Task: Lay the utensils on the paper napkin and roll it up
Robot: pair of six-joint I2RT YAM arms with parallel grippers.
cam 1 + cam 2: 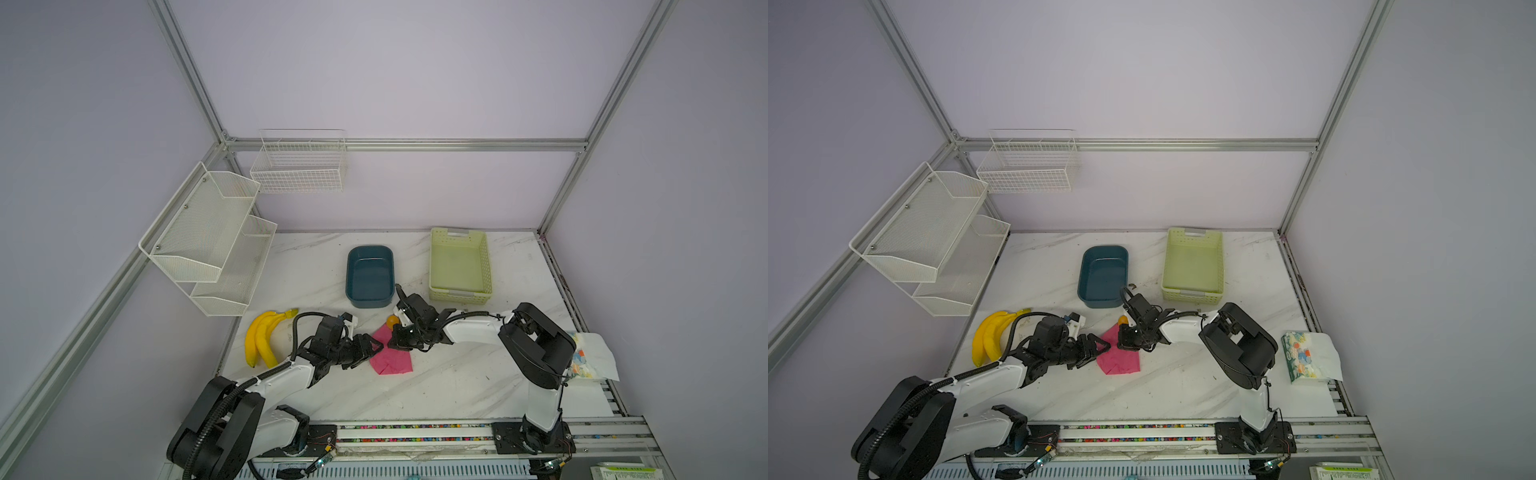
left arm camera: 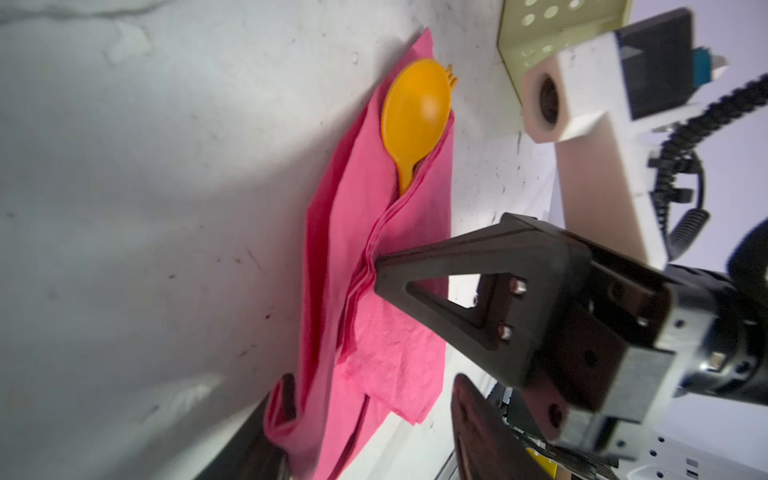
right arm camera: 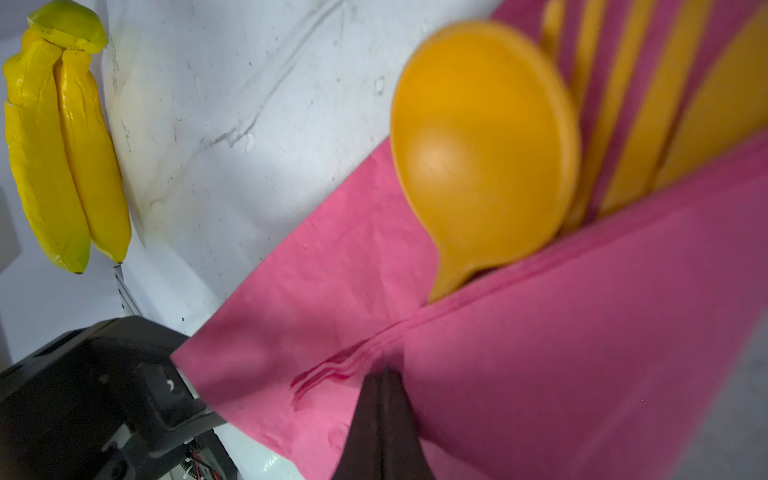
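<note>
PINK WRAP: The paper napkin, bright pink, lies folded over the orange utensils near the middle of the marble table, between the 2 arms. Only the round bowl of the spoon and the tine tips of the fork stick out past the fold; the handles are hidden under the paper. The right pincer, its jaws pressed together, sets its tip against the layered edge of the fold, where the paper bunches; whether it nips any paper cannot be told. The left pincer stands spread at the napkin's left side, a corner of the sheet draped over 1 of its fingers. A bunch of yellow bananas lies to the left, well apart. A blue tub and a pale green basket sit behind, and a tissue packet rests at the table's right edge.
</note>
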